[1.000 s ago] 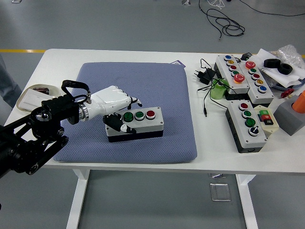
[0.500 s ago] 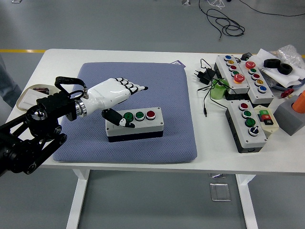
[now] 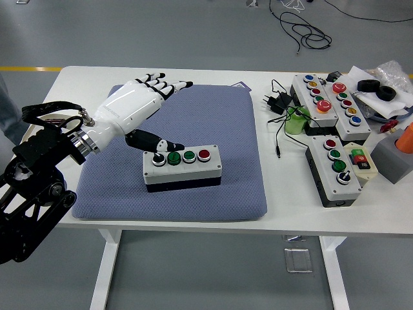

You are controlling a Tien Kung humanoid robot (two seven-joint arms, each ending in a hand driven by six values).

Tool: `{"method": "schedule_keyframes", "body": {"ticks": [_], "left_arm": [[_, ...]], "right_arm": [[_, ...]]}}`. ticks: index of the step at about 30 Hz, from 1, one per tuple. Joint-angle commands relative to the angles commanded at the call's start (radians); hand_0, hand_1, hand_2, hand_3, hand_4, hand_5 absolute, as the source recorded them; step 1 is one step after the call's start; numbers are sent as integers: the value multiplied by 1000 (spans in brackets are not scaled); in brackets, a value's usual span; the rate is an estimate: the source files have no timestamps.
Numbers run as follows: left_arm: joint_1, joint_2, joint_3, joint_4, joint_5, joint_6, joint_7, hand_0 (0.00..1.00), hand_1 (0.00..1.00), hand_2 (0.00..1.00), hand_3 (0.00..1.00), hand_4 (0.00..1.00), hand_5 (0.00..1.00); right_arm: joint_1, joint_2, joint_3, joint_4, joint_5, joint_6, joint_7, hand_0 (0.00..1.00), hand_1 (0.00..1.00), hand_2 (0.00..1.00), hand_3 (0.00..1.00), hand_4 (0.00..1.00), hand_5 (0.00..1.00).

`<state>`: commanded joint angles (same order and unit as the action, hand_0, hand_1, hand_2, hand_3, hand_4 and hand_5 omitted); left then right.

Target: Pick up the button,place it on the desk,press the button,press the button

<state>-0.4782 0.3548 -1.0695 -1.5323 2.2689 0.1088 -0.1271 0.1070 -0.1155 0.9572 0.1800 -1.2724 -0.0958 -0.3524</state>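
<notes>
A grey button box (image 3: 182, 168) with a black knob, two green buttons and a red button on top sits on the blue-grey pad (image 3: 213, 123). My left hand (image 3: 139, 103) is white with black fingertips; it hovers up and to the left of the box, fingers stretched out flat toward the far side and holding nothing. Its black thumb (image 3: 155, 141) points right, nearly level, well above the box. My right hand is out of view.
Right of the pad lie a three-button grey box (image 3: 337, 169), two longer button panels (image 3: 326, 103), a black power adapter with cables (image 3: 276, 103) and a green object (image 3: 295, 123). A white dish (image 3: 40, 132) sits at the left edge, an orange item (image 3: 405, 137) far right.
My left hand has opened from a curl at the box's left end and lifted up and back to the left. The box has not moved.
</notes>
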Motion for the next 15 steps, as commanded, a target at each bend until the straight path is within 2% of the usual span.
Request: {"method": "schedule_keyframes", "body": {"ticks": [2,5,6,7,10,11,12,14,15], "left_arm": [[14,5,12,-54,0,-7,43,190,190,224,780,904,980],[22,8,30,-88,0,-25,81,190,190,224,780,904,980],[23,9,42,-100,0,-60,100,2,2,50,702,801,998],[23,10,48,-104,-3,-78,108,2,2,50,702,801,998],[16,13,74,-103,-53,-174,146,2,2,50,702,801,998],[15,13,75,-103,-57,-187,149,2,2,50,702,801,998],[14,12,78,-100,-62,-196,154,2,2,33,698,704,998],[10,9,92,-83,-87,-252,176,2,2,33,698,704,998],[9,9,95,-79,-95,-262,181,2,2,33,698,704,998]], "right_arm": [[-3,0,4,0,-7,2,-1,629,528,617,563,301,231],[-7,0,5,0,-10,3,-1,629,528,617,563,301,231],[-9,0,7,0,-10,3,-1,628,528,617,563,301,231],[-9,0,7,0,-10,3,-1,628,528,617,563,301,231],[-6,-1,4,0,-7,3,0,628,528,617,563,301,231],[-5,-1,4,0,-7,3,0,628,528,617,563,301,231],[-5,-1,3,0,-7,2,0,629,528,616,563,301,231],[-2,-1,0,0,-2,2,0,629,528,616,563,301,231],[-1,-1,-1,0,0,2,0,629,528,616,563,301,231]]}}
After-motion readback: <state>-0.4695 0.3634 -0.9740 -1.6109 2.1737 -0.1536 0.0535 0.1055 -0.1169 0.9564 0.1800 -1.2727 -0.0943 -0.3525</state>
